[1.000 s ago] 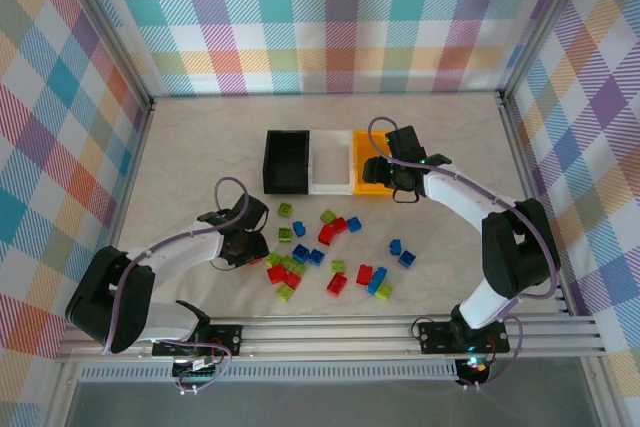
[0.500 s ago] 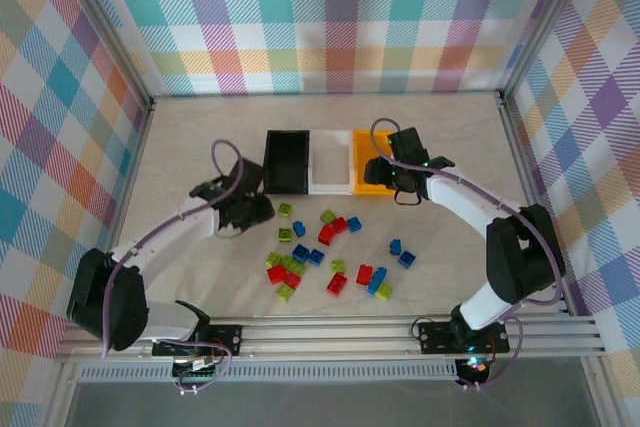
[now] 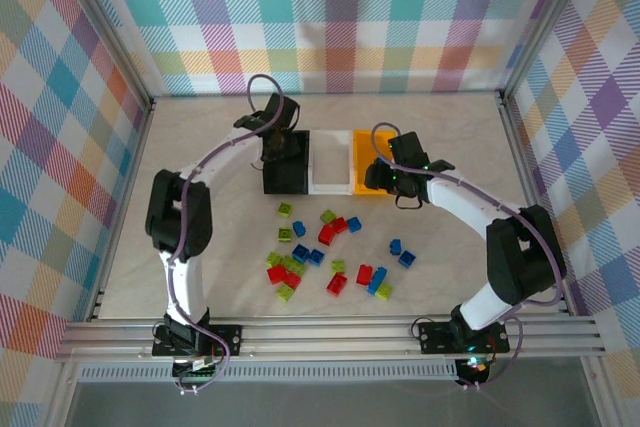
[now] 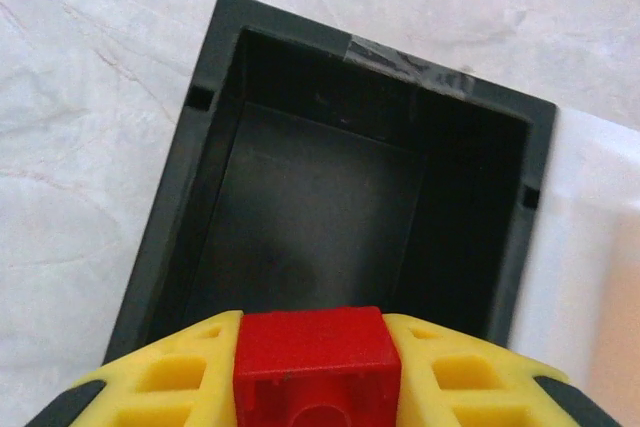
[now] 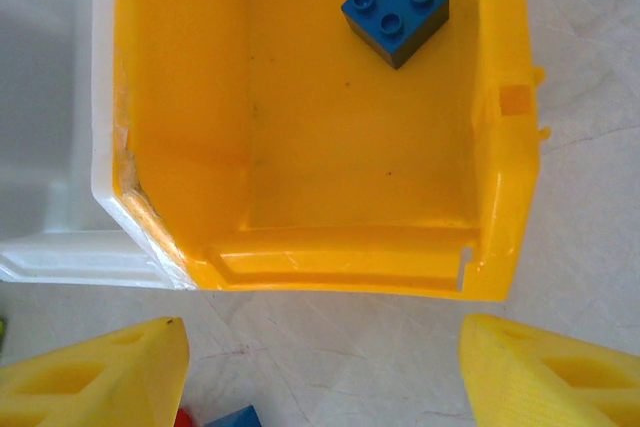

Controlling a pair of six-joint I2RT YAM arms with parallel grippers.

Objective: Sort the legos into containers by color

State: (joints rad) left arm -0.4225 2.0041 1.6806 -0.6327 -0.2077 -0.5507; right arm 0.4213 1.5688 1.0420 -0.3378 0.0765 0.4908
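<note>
My left gripper [image 4: 318, 335] is shut on a red lego [image 4: 318, 359] and hangs over the far half of the black container [image 4: 200, 207], whose inside looks bare. From above, the left gripper [image 3: 283, 152] sits over that black container [image 3: 268, 175]. My right gripper [image 5: 320, 367] stands open with nothing between its fingers, just in front of the orange-yellow container [image 5: 500, 197], which holds one blue lego [image 5: 395, 7]. From above, the right gripper [image 3: 387, 183] is at the orange container's [image 3: 358, 159] near end. Loose red [image 3: 328, 233], blue [image 3: 406, 258] and green [image 3: 285, 210] legos lie scattered on the table.
The white container [image 3: 330, 188] stands between the black and orange ones, all three touching in a row. A blue brick [image 5: 237, 417] and a red one lie just below the right gripper's left finger. Metal frame rails and checked walls close in the table.
The left arm has swung from the brick pile up and back to the black container, carrying the red lego. The right gripper has hardly moved.
</note>
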